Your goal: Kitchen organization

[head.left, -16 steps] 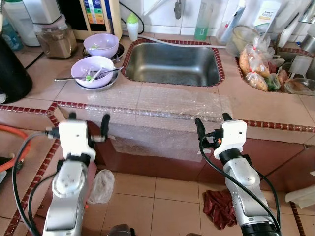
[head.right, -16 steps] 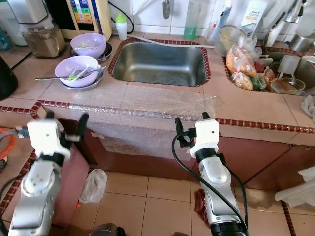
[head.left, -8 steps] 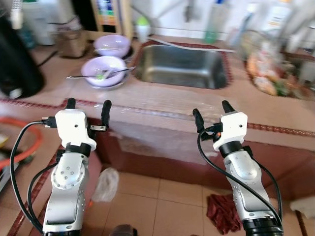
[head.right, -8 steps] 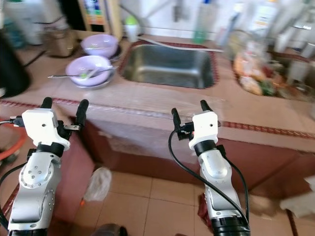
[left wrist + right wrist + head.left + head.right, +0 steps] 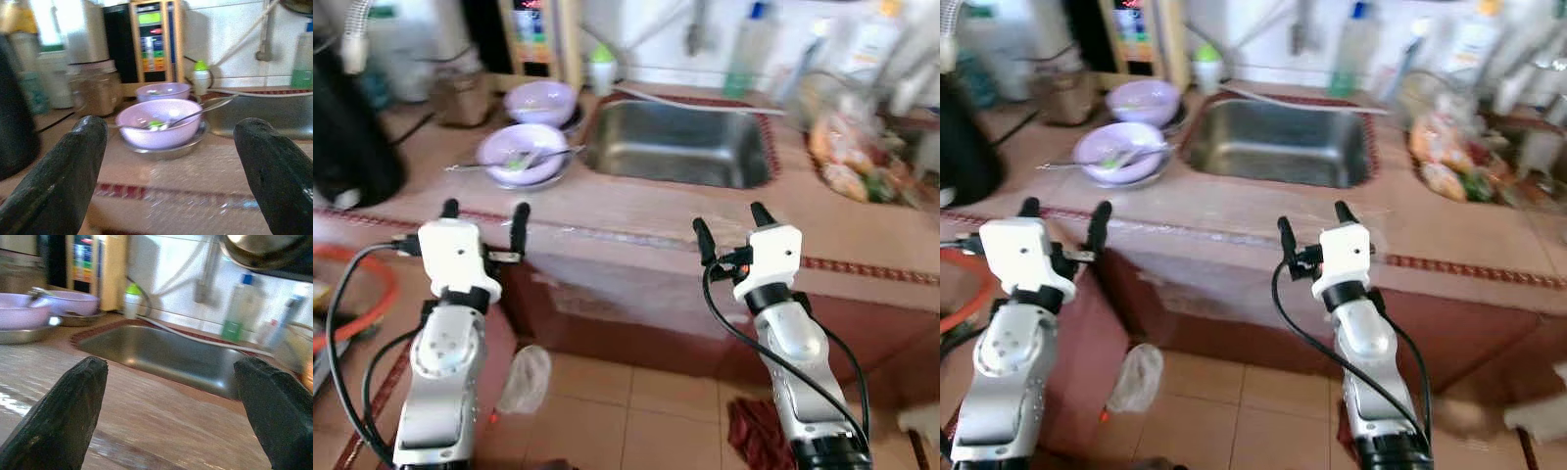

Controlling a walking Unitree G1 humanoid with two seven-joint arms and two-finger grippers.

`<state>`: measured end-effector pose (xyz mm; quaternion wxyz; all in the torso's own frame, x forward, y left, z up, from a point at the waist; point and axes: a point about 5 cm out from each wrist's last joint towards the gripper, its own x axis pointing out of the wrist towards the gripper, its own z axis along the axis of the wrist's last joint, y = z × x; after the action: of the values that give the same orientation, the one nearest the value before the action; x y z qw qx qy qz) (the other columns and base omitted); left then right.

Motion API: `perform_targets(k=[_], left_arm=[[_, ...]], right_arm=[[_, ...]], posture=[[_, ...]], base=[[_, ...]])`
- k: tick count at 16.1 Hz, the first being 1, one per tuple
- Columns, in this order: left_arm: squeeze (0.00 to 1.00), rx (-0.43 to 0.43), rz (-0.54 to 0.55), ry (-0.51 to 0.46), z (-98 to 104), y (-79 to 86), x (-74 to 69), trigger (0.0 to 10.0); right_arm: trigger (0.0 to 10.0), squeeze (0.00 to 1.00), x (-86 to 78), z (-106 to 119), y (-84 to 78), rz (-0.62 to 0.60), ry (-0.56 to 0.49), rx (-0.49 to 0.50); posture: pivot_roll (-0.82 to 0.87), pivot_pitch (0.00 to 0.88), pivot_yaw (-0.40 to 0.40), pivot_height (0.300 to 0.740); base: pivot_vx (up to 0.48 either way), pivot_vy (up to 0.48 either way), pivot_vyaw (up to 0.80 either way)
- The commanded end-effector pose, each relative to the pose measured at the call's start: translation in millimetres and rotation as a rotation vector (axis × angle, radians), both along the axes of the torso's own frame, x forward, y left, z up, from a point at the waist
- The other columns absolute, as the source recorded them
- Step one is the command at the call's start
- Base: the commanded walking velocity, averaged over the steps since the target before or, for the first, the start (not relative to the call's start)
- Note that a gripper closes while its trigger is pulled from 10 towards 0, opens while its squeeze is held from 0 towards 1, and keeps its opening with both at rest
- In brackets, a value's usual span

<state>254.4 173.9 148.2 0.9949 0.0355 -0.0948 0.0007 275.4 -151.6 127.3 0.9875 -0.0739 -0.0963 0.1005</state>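
Both grippers hang spread and empty before the tiled surface (image 5: 636, 201): left gripper (image 5: 481, 211), right gripper (image 5: 727, 220). The nearer lilac bowl (image 5: 521, 154), on a metal plate, holds a spoon (image 5: 524, 160) jutting past its rim; a careless reach could likely clip the handle and tip it. The sink (image 5: 677, 145) lies just beside. Blur leaves the bottle labels and the panel writing unreadable.

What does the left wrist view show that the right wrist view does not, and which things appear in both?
Left wrist view alone: the open left gripper.

Right wrist view alone: the open right gripper.

Both: the steel sink, the purple bowls, a spoon resting in the near one, a jar of brown powder, a green-labelled bottle behind the sink and the small green-capped bottle.
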Motion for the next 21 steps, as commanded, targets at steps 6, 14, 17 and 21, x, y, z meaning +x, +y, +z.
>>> perform_targets(k=[6,14,17,21], left_arm=[[0.00,-0.009,-0.035,-0.014,5,-6.7,-0.5,10.0],[0.00,-0.011,-0.027,0.000,2,-6.1,-2.6,10.0],[0.00,-0.089,-0.156,0.071,-11,-19.7,-6.0,10.0],[0.00,-0.081,-0.101,0.067,-15,-16.1,-10.9,10.0]], right_arm=[[10.0,0.00,-0.8,-1,-2.8,-0.002,0.000,-0.013],[10.0,0.00,0.7,-4,0.3,0.021,0.007,-0.018],[10.0,0.00,-1.2,-4,-1.8,0.023,0.009,-0.024],[10.0,0.00,-5.9,-5,-2.8,0.039,0.019,-0.041]], posture=[[-0.01,0.000,0.004,0.740],[0.00,0.000,-0.005,0.740],[-0.01,0.003,-0.010,0.740],[-0.02,0.023,-0.019,0.740]], base=[[0.301,0.000,0.00],[0.297,0.000,0.00],[0.000,0.000,0.00],[0.000,0.000,0.00]])
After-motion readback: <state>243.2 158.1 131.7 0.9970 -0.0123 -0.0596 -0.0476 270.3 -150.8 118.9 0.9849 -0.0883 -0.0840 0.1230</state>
